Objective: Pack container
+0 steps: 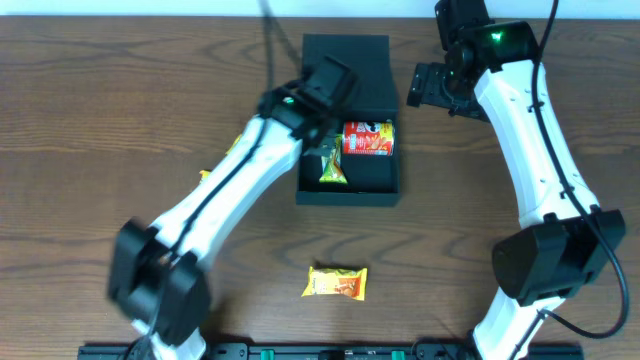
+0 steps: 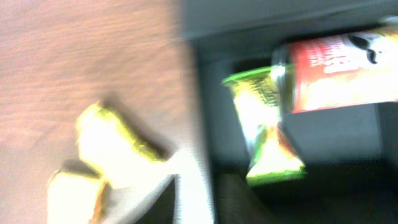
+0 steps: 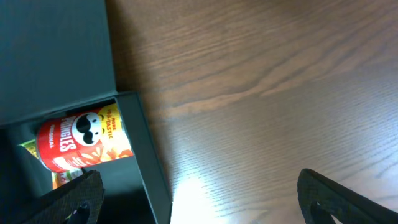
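The dark teal container [image 1: 385,182] lies open at the back middle of the table, its lid [image 1: 345,52] folded away behind it. Inside it are a red can [image 1: 369,138] and a green packet [image 1: 333,168]. My left gripper [image 1: 325,92] hovers over the container's left part. The left wrist view is blurred, and there the left gripper [image 2: 202,210] has its jaws a little apart with nothing between them; the green packet [image 2: 267,127] lies loose beside the red can [image 2: 339,71]. My right gripper [image 1: 432,88] hangs open just right of the container [image 3: 149,168].
A yellow-orange packet [image 1: 336,283] lies on the wood near the front middle. More yellow packets [image 2: 115,146] lie on the table left of the container, partly under my left arm [image 1: 228,155]. Both arm bases stand at the front edge.
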`<control>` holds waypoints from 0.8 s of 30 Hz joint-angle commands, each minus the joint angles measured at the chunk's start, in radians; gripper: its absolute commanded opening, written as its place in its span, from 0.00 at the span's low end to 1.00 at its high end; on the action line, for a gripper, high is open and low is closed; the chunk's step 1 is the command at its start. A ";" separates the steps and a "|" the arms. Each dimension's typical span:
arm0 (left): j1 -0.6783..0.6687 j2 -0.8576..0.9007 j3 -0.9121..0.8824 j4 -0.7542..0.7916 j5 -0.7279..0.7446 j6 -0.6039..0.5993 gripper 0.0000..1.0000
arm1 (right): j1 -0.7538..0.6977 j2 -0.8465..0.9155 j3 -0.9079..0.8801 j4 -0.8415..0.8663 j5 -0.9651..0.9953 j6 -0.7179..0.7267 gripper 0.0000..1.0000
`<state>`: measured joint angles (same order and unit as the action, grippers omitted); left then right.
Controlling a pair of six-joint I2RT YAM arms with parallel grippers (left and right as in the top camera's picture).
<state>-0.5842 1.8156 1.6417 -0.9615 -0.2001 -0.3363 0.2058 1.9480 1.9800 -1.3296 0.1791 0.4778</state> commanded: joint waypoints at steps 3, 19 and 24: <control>0.039 -0.100 0.017 -0.159 -0.067 -0.421 0.91 | -0.002 0.001 -0.006 0.003 -0.004 -0.015 0.99; 0.174 -0.084 -0.413 0.221 0.094 -0.540 0.95 | -0.002 0.001 -0.006 0.002 -0.004 -0.016 0.99; 0.224 -0.083 -0.448 0.292 0.070 -0.539 0.95 | -0.002 0.001 -0.006 0.003 -0.003 -0.031 0.99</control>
<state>-0.3759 1.7283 1.2034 -0.6872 -0.1337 -0.8658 0.2058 1.9480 1.9797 -1.3262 0.1719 0.4664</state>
